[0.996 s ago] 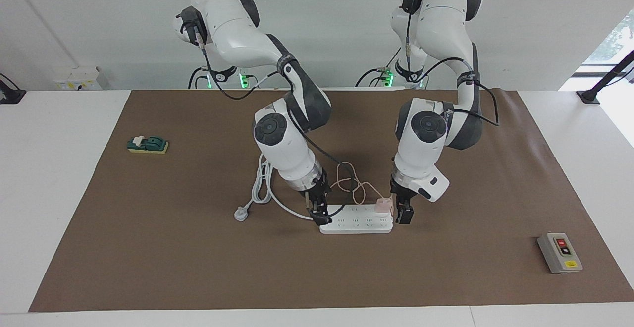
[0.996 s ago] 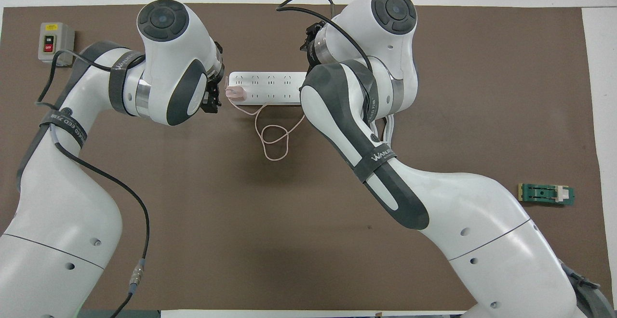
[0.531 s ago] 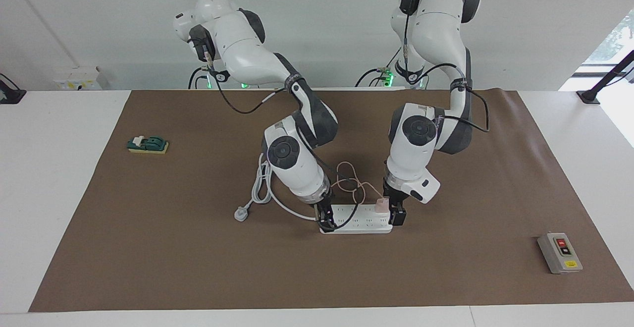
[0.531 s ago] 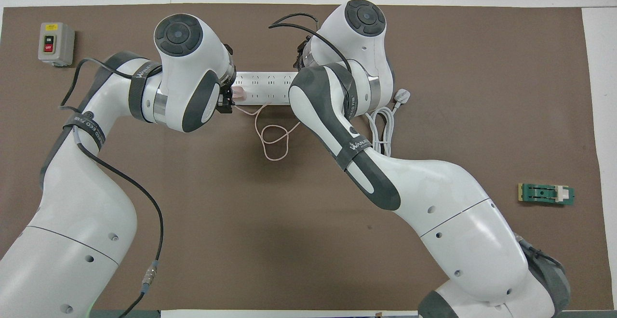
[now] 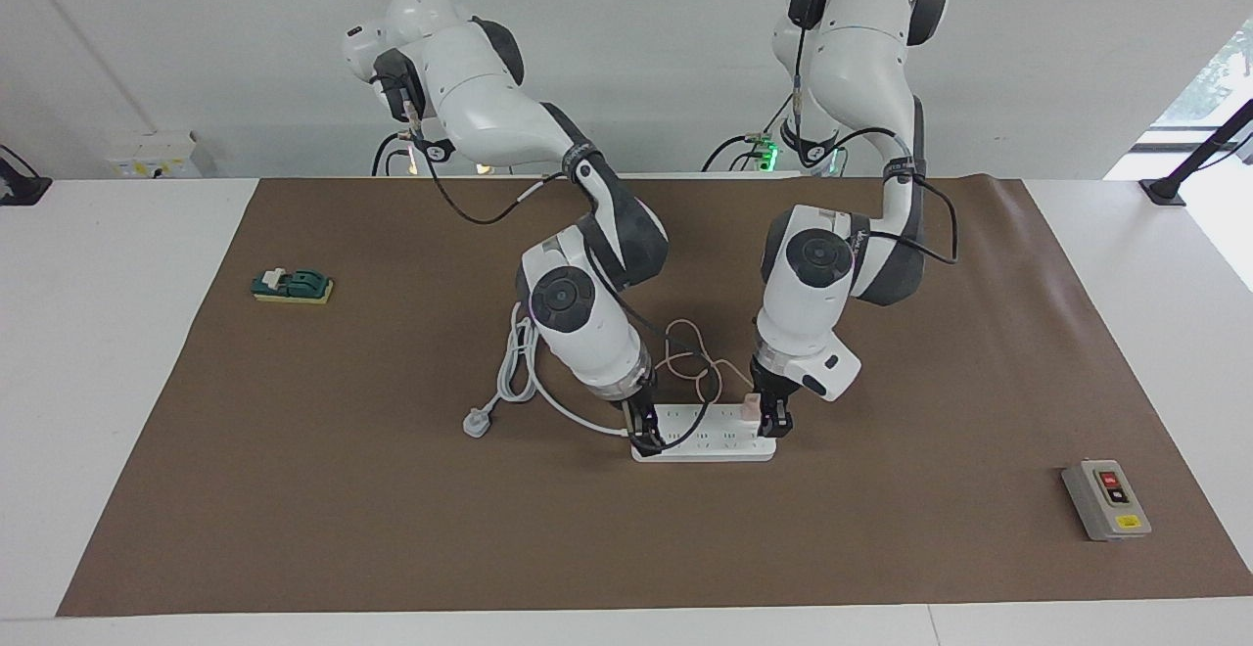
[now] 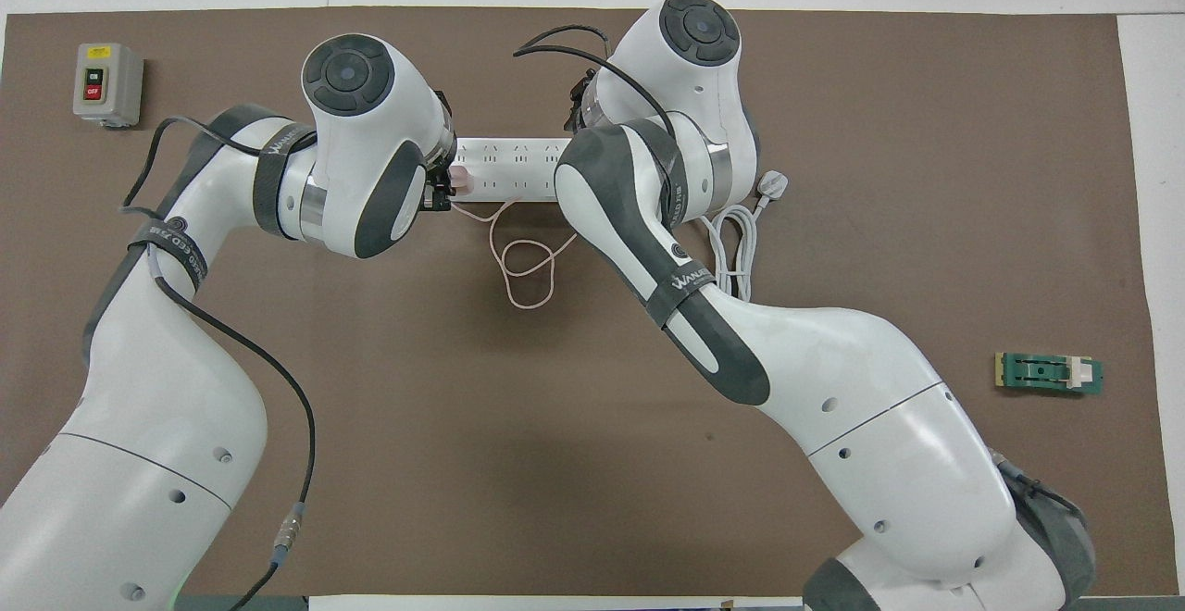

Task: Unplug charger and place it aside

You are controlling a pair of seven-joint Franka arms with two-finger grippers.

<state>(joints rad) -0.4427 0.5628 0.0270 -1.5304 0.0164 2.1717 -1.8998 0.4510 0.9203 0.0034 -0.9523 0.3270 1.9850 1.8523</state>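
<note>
From the facing view, the white power strip (image 5: 705, 433) lies on the brown mat (image 5: 392, 489) in the middle of the table. The pink charger (image 5: 749, 405) sits plugged into the strip at the end toward the left arm, its thin pink cable (image 5: 685, 357) looping on the mat nearer to the robots. The left gripper (image 5: 768, 416) is down at the charger, fingers closing around it. The right gripper (image 5: 641, 428) is at the strip's other end; whether its fingers grip cannot be made out. From overhead, the left gripper (image 6: 442, 193) is mostly hidden under its wrist, with the charger (image 6: 460, 180) just showing on the strip (image 6: 514, 169). The right gripper is hidden under its arm. A grey switch box (image 6: 106, 83) and a green part (image 6: 1049, 374) lie well apart at the two ends of the mat.
</note>
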